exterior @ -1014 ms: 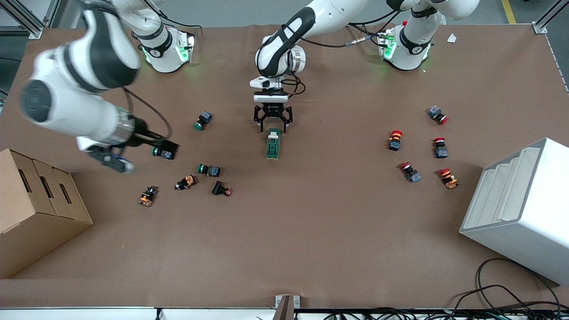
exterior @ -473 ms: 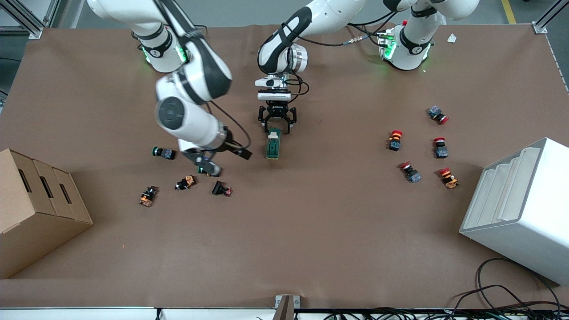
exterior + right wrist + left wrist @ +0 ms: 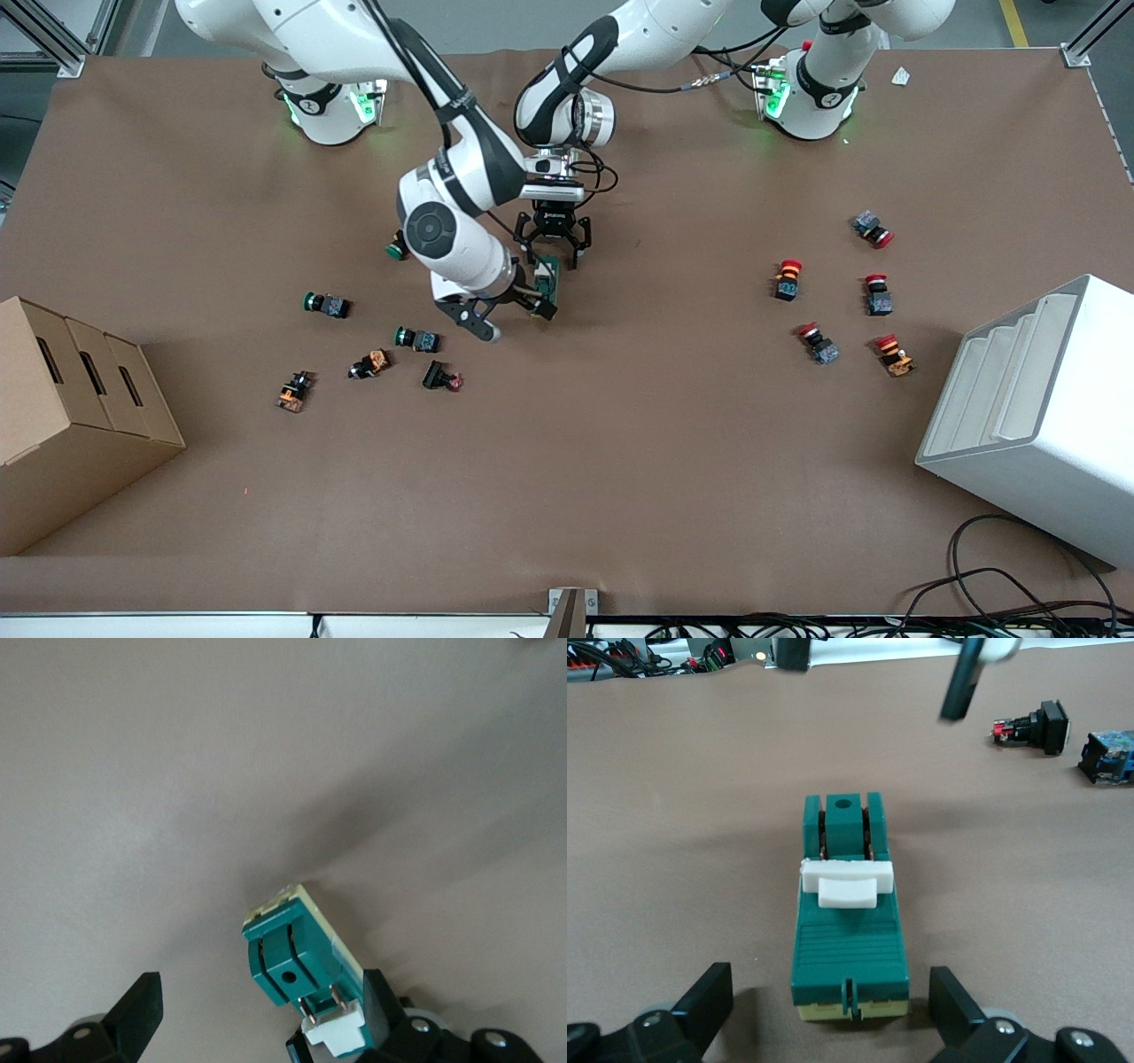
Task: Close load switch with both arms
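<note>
One load switch (image 3: 849, 930) is lying flat mid-counter (image 3: 620, 461), its cream lever (image 3: 846, 882) raised. It is being straddled, untouched, by the open left claw (image 3: 553, 251); the open right claw (image 3: 496, 310) is being held over its end nearer the front camera, so it is mostly hidden in the front view. Five red pushbuttons (image 3: 788, 278) are lying toward the left arm's end, six mixed pushbuttons (image 3: 416, 338) toward the right arm's, one half hidden by the right arm.

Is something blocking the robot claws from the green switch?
Nothing visible. The load switch lies on bare table with the left tool open around its end, and the right tool open right over it.
</note>
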Tool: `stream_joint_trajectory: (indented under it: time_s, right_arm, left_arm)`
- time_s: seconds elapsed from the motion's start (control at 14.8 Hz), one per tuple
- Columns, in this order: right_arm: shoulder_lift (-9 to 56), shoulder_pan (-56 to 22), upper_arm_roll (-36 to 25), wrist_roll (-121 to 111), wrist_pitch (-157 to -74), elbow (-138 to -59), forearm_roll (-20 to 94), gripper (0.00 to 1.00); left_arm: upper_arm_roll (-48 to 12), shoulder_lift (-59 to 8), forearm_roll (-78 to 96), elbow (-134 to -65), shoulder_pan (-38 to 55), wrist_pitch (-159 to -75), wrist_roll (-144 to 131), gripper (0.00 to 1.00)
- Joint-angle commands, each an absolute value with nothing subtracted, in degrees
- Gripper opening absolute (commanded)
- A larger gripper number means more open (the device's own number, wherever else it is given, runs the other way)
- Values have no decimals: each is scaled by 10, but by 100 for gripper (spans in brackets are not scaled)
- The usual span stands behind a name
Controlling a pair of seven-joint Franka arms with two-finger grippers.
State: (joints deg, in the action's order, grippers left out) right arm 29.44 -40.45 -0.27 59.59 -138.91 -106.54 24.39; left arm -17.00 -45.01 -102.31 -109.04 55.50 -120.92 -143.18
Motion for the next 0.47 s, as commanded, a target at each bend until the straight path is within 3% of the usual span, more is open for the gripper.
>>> stream_joint_trajectory:
  time_s: [0.0,0.41]
  right_arm:
    - [287,-434,-10,621,-1416,-1098,258,100]
    - [287,-454,-9,626,-1468,-1148,258,100]
  left_arm:
    - [-169,-474,-1029,-1090,558,-1218,-1438,99]
    - [-167,-476,-1029,-1087,557,-1218,-1439,99]
